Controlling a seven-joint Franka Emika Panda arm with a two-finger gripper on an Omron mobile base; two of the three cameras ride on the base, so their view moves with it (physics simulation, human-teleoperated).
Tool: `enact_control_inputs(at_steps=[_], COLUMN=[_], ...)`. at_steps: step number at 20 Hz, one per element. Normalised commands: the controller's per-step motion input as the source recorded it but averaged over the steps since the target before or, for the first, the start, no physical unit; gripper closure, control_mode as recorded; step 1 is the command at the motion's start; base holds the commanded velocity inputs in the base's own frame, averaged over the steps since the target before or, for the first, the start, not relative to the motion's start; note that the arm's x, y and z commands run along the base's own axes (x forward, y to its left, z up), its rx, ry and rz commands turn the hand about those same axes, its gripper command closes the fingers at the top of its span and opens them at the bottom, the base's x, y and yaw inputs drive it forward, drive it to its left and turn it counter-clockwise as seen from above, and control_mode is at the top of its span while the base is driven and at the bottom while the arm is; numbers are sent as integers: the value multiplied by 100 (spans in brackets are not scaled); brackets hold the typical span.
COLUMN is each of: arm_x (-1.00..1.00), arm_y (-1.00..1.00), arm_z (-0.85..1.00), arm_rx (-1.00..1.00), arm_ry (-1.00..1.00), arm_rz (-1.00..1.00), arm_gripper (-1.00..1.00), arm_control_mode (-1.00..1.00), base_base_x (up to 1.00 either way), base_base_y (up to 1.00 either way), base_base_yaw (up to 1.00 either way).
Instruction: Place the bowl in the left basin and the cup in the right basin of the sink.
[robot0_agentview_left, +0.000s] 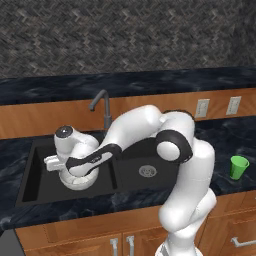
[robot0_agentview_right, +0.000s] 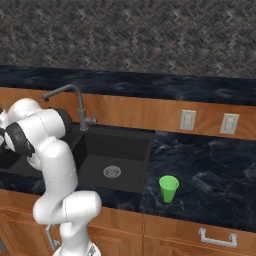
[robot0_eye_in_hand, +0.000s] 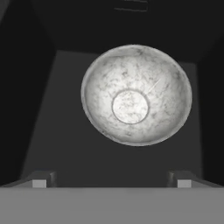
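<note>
With the bowl lying upright in the left basin of the sink beneath the wide-open, empty gripper, that step looks done; next comes lifting clear to fetch the cup standing right of the sink.

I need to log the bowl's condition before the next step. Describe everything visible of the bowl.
The bowl is round and shallow, with a white-grey marbled stone look and a paler flat circle at its centre. It sits upright and looks empty, on the matte black floor of the left basin, clear of the walls in the hand view. From the left base view only its lower rim shows beneath the arm's wrist. The hand hangs above it with fingers spread wide, not touching it.
</note>
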Motion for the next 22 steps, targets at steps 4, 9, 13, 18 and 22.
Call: enact_control_inputs(at_steps=[4, 9, 13, 18, 22], arm_x=[-24, -26, -29, -28, -33], arm_y=[-21, -17, -17, -15, -24], arm_z=[31, 29, 27, 28, 28], arm_rx=[0, 0, 3, 6, 9], arm_ry=[0, 0, 0, 0, 0], arm_rz=[-7, -4, 0, 0, 0], arm_gripper=[-100, -100, -100, -100, -100], arm_control_mode=[-100, -100, -100, -100, -100], base_base_x=[0, 0, 0, 0, 0], base_base_y=[0, 0, 0, 0, 0], base_base_yaw=[0, 0, 0, 0, 0])
